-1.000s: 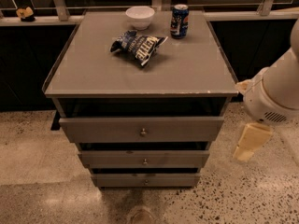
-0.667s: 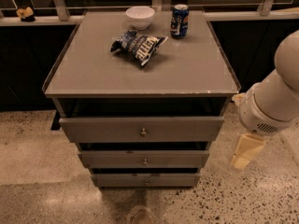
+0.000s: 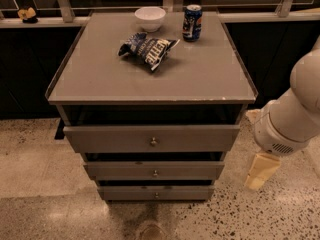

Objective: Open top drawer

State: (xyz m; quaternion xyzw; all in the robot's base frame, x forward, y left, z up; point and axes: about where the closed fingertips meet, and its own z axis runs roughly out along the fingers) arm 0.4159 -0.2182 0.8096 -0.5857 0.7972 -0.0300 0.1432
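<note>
- My claw (image 3: 262, 171) hangs at the lower right of the frame, below my arm's pale wrist housing, off the right side of the cabinet and over the speckled floor. It touches nothing, and it is fully open.
- The top drawer (image 3: 110, 139) sits in the middle of the frame, the widest of three grey fronts, just under the surface (image 3: 200, 74). Its small brass knob (image 3: 153, 142) is at the centre of the front.
- A dark gap shows between that front and the surface, and the front stands ahead of the two below it. I judge it is already drawn out part of the way, not fully.
- To do this well, I would bring the claw left and up to the knob, square to the front, and grip only the knob.
- The pull should run straight out toward the bottom of the frame. A sideways drag could bind the drawer in its runners.
- The middle drawer (image 3: 190, 170) and bottom drawer (image 3: 185, 192) carry similar knobs directly below, so I must not drop to the wrong one.
- A bowl (image 3: 150, 18), a can (image 3: 192, 22) and a chip bag (image 3: 148, 48) rest on the surface, so a smooth pull avoids shaking them.
</note>
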